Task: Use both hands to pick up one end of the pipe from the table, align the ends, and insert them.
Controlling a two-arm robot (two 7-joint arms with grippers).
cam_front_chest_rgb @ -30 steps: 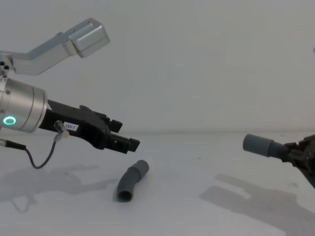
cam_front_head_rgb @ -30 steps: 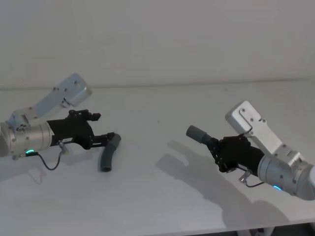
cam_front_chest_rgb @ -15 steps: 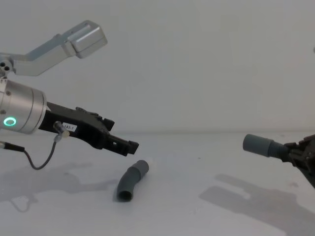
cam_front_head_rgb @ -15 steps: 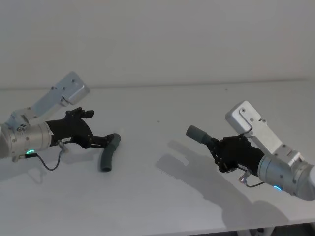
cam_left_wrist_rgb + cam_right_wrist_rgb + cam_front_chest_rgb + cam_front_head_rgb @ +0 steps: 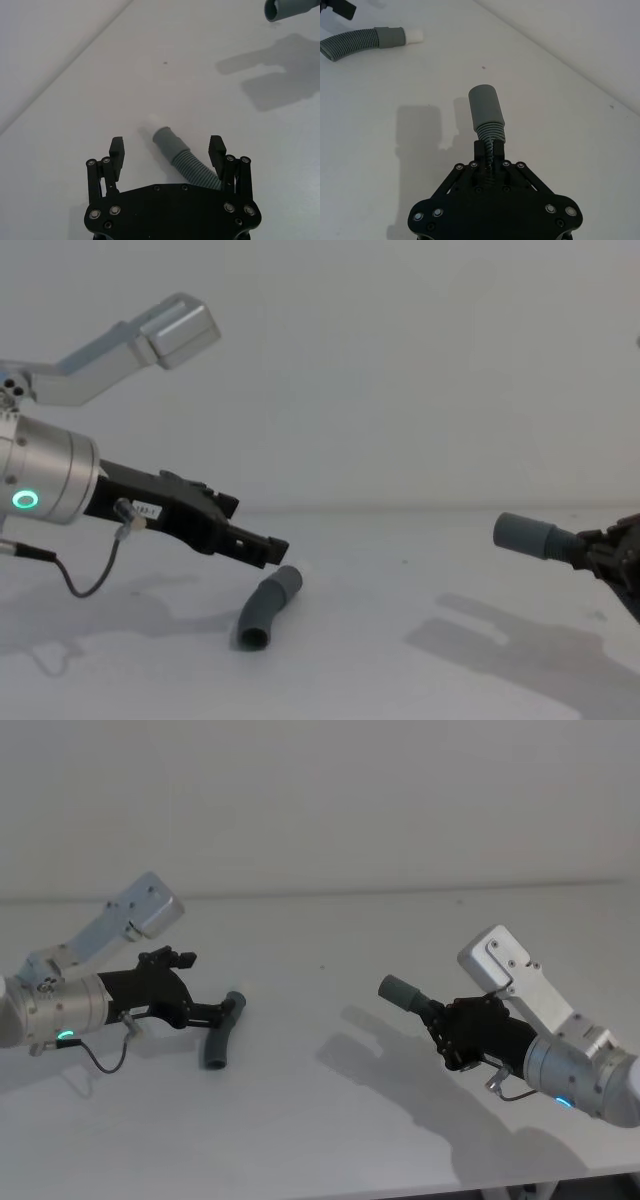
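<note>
Right gripper (image 5: 490, 146) grips one hose aloft; left gripper (image 5: 167, 147) is spread over the other on the table (image 5: 330, 1120)
Nearest, on the robot's right, the right gripper's jaws are clamped tight on the ribbed part of the held hose (image 5: 489, 131), whose smooth grey cuff (image 5: 399, 989) points up and toward the left, clear of the white table. Farther back on the left, the left gripper hangs low with jaws wide, one finger either side of the short bent hose (image 5: 217, 1038) lying on the table. Its white tip (image 5: 153, 119) reaches just beyond the fingertips; whether a finger touches the hose cannot be told
</note>
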